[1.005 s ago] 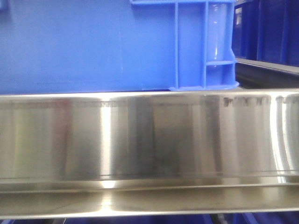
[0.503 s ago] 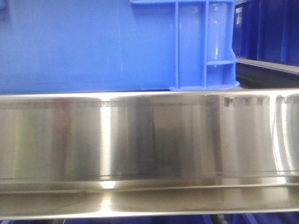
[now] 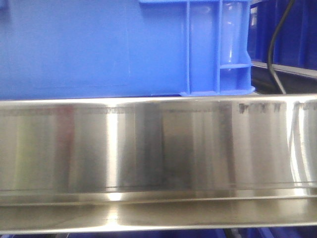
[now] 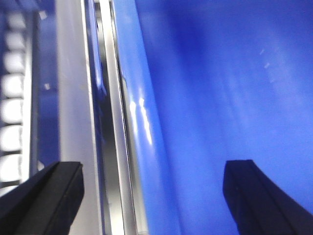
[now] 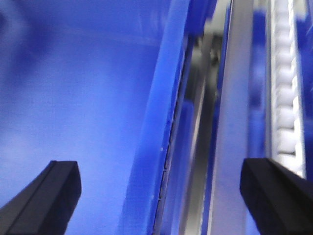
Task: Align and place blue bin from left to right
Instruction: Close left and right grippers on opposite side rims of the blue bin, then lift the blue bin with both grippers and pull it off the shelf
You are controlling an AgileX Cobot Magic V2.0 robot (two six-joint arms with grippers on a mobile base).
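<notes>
The blue bin (image 3: 99, 49) fills the upper left of the front view, standing on a steel shelf, with its ribbed right corner (image 3: 218, 54) showing. In the left wrist view my left gripper (image 4: 154, 196) is open, and the bin's glossy rim (image 4: 142, 122) runs between its two black fingers (image 4: 46, 196). My right gripper (image 5: 159, 196) is open as well, astride the bin's opposite rim (image 5: 166, 107). One finger of each gripper hangs over the bin's inside, the other over the steel rail outside it. Neither touches the wall.
A wide polished steel rail (image 3: 158, 148) spans the front view below the bin. Darker blue bins (image 3: 287, 29) stand behind at the upper right, with a black cable (image 3: 273, 49) in front of them. White conveyor rollers (image 4: 12, 98) (image 5: 286, 98) run beside steel rails (image 4: 73, 98) (image 5: 234, 122).
A black cable has come into the upper right of the front view. The blue bin's right corner has crept very slightly to the right.
</notes>
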